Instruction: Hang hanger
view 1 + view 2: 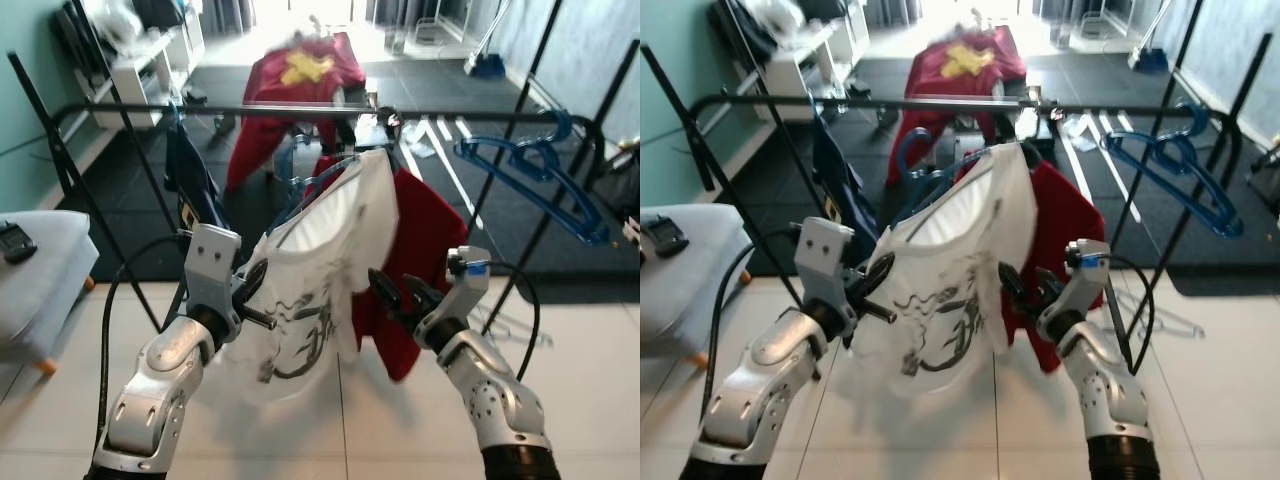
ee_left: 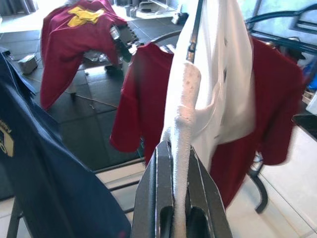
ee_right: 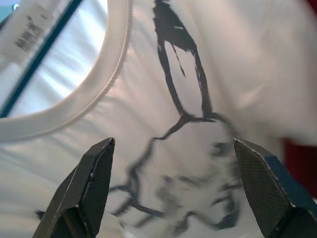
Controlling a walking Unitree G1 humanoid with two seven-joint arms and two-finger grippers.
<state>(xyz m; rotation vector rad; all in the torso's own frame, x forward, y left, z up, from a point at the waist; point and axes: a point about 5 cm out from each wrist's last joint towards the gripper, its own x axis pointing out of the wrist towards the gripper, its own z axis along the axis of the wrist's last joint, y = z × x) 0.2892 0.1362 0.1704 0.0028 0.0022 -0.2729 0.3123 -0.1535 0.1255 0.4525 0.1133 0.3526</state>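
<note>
A white T-shirt (image 1: 320, 260) with a black print hangs on a teal hanger (image 3: 44, 49), just below the black rail (image 1: 250, 111) of the clothes rack. Whether the hanger's hook sits on the rail I cannot tell. My left gripper (image 1: 250, 290) is shut on the shirt's white shoulder, at the shirt's left side. My right gripper (image 1: 400, 292) stands open at the shirt's right edge. Its two fingers (image 3: 94, 173) are spread wide just in front of the printed cloth, apart from it.
On the same rail a red shirt (image 1: 425, 240) hangs right behind the white one, a navy garment (image 1: 195, 190) to the left and empty blue hangers (image 1: 540, 170) to the right. Red cloth (image 1: 300, 70) lies draped over something low behind. A grey seat (image 1: 40, 260) is at left.
</note>
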